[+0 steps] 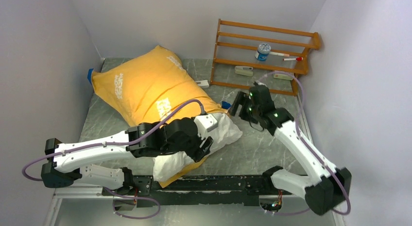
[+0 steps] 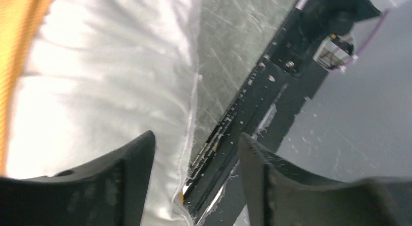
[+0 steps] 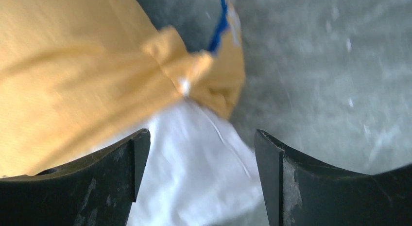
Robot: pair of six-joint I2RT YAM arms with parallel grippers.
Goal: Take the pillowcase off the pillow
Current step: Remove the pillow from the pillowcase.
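Observation:
The pillowcase (image 1: 141,87), orange-yellow face up with white lettering, covers most of the pillow. The pillow's plain white end (image 1: 226,131) sticks out of it toward the near right. My left gripper (image 1: 205,146) hovers over that white end; in the left wrist view it (image 2: 194,143) stands open, with the pillow (image 2: 107,75) and its seam under the left finger and nothing held. An orange strip of pillowcase (image 2: 12,65) shows at far left. My right gripper (image 1: 237,103) is open (image 3: 201,138) above the pillow's white corner (image 3: 194,187), just below the bunched pillowcase corner (image 3: 73,75) with its blue edge (image 3: 221,22).
A wooden rack (image 1: 265,43) stands at the back right, holding a small blue-and-white jar (image 1: 263,51) and pens. A small white block (image 1: 202,83) lies beside the pillowcase. Walls close in on left and right. The black base rail (image 2: 272,85) runs along the near table edge.

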